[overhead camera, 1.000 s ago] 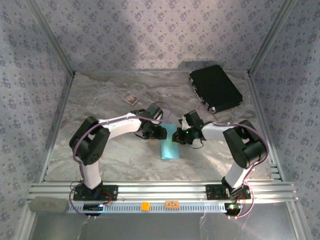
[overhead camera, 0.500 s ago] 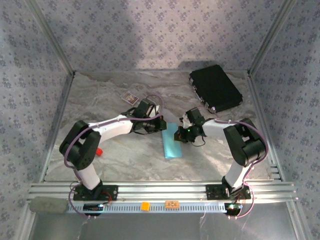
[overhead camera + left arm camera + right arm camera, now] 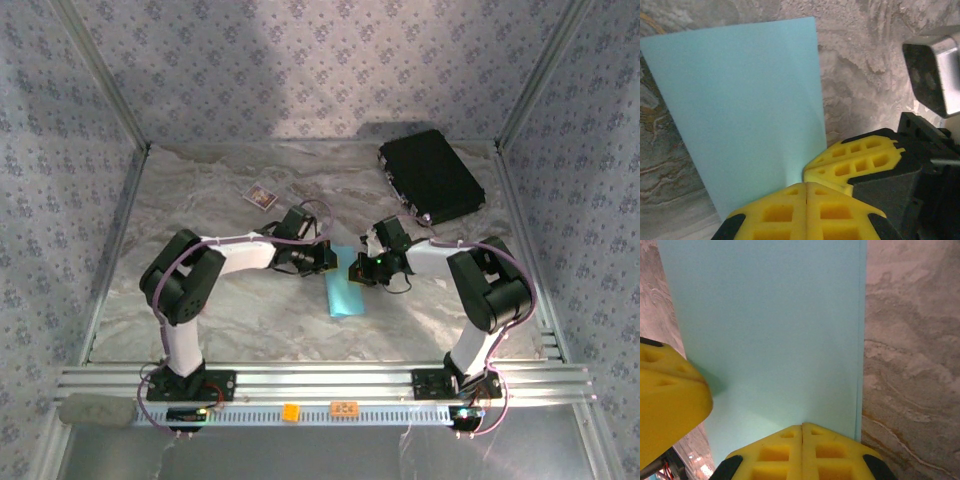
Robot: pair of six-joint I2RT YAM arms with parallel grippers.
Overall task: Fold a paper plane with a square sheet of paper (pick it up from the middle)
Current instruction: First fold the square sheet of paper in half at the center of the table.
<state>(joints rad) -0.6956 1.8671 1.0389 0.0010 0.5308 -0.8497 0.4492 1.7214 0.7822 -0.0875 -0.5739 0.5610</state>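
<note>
1. The square sheet of paper (image 3: 345, 293) lies flat in the middle of the desk (image 3: 200, 310) as a narrow strip running from 6 to 12 o'clock. I judge it already folded in half.
2. At its 12 o'clock end, the left jaws are fully closed with their tips on the paper, gripping nothing.
3. The right jaws, closed on the paper, press down just beside them, at 3 o'clock.
4. I judge this to be the creasing step. The next move calls for folding the far corners in accurately.
5. The black case (image 3: 432, 175) sits at 1 o'clock.
</note>
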